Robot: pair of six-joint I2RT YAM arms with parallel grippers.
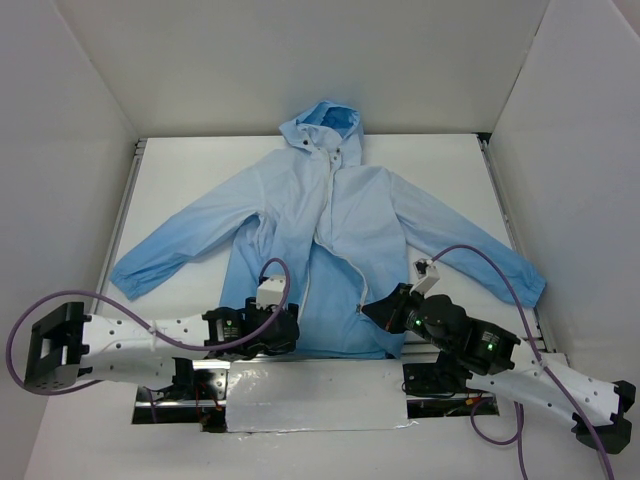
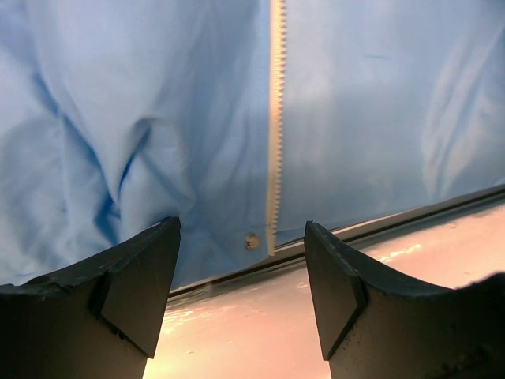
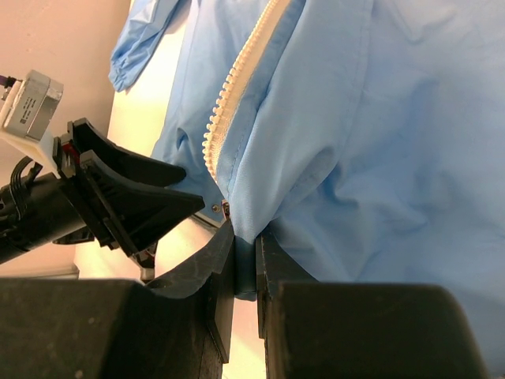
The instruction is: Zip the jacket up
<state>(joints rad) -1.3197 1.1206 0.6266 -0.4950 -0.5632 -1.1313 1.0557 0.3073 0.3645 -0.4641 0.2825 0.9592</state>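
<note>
The jacket (image 1: 330,230) is spread flat on the white desk (image 1: 200,170), with the hood at the far side, the sleeves out to either side and the hem at the near edge. Laid this way, the lower end of the zipper (image 1: 340,258) is judged to be within reach of both arms. The front is seen to be unfastened in its lower part, the two edges parting toward the hem.

The right claw (image 3: 245,253) is clamped on a fold of blue fabric at the hem, just beside the bottom of one row of teeth (image 3: 237,79). The cloth is bunched there, and the grip is judged to be meant for bringing this edge over to the other.

The left claw (image 2: 241,229) is held with its jaws well apart and nothing between them, poised over the hem. There the other row of teeth ends beside a small dark snap (image 2: 252,241). From the wrist view, that end is framed in the gap between the jaws, untouched.
</note>
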